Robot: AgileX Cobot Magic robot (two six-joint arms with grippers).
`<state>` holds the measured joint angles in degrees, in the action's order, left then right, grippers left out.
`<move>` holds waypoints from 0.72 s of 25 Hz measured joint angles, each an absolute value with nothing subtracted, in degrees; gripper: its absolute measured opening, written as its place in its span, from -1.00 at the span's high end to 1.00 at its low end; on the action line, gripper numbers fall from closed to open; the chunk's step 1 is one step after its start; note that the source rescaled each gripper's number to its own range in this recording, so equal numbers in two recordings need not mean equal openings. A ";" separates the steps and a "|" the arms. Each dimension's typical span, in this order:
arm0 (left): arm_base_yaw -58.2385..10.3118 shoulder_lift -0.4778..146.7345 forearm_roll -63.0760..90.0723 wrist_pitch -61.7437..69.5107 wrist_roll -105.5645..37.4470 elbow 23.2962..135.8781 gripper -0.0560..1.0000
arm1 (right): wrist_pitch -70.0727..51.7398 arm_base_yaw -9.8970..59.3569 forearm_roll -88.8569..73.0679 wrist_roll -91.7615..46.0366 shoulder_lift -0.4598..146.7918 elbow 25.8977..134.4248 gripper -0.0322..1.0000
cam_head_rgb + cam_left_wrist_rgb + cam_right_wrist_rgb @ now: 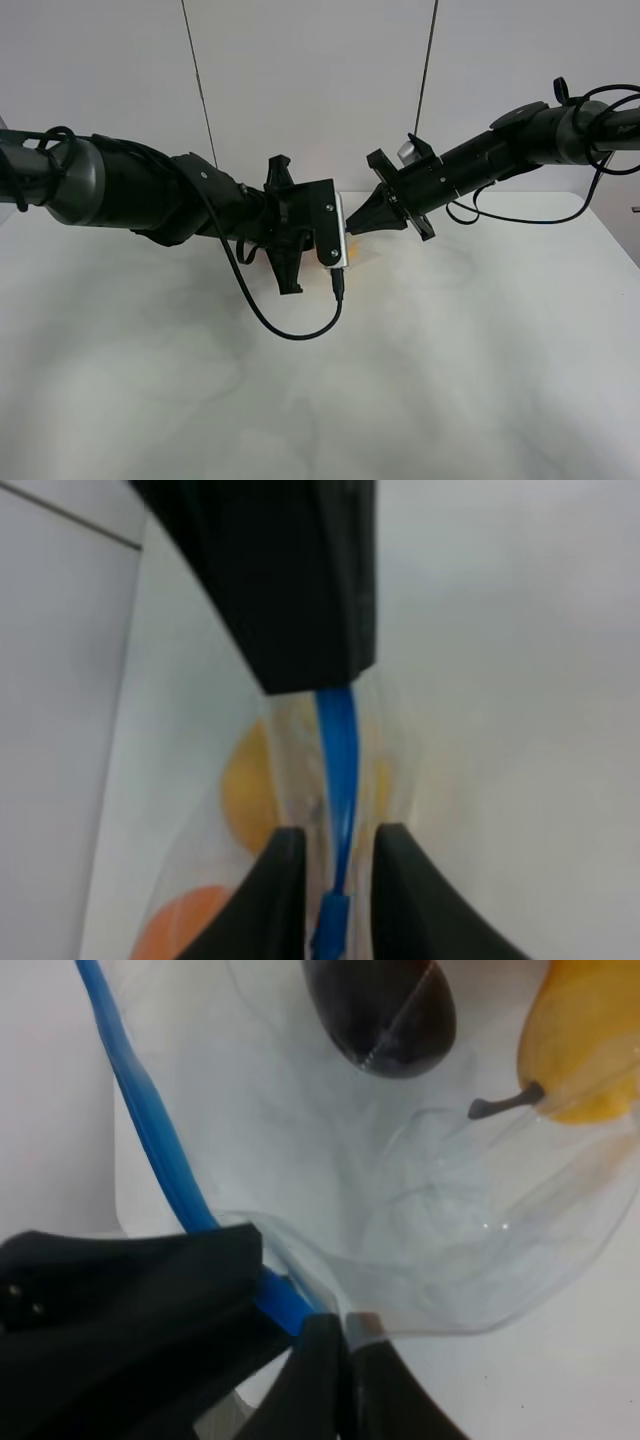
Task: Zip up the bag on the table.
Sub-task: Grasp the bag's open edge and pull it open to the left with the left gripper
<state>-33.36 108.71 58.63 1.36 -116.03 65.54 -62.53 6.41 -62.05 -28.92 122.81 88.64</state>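
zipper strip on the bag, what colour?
Blue; the zipper strip on the bag shows best in left wrist view.

Bag [356, 258] almost wholly hidden behind both arms overhead — left wrist view blurred; pear [588, 1045] cut off.

bag [400, 1210] on table [450, 380], fruit inside, pincers [350, 235] meeting above
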 joint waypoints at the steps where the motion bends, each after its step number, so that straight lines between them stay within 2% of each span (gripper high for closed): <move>1: -33.36 108.71 58.63 1.41 -116.03 65.54 0.59 | -62.59 6.41 -62.05 -28.92 122.81 88.64 0.93; 7: -33.36 108.71 58.63 1.41 -116.03 65.54 0.61 | -62.59 6.41 -62.05 -28.92 122.81 88.64 0.93; 12: -33.36 108.71 58.63 1.41 -116.05 65.54 0.87 | -62.69 6.41 -62.05 -28.85 122.81 88.64 0.93; 18: -33.36 108.71 58.52 0.76 -118.22 65.54 0.88 | -62.69 6.41 -62.05 -28.67 122.81 88.64 0.93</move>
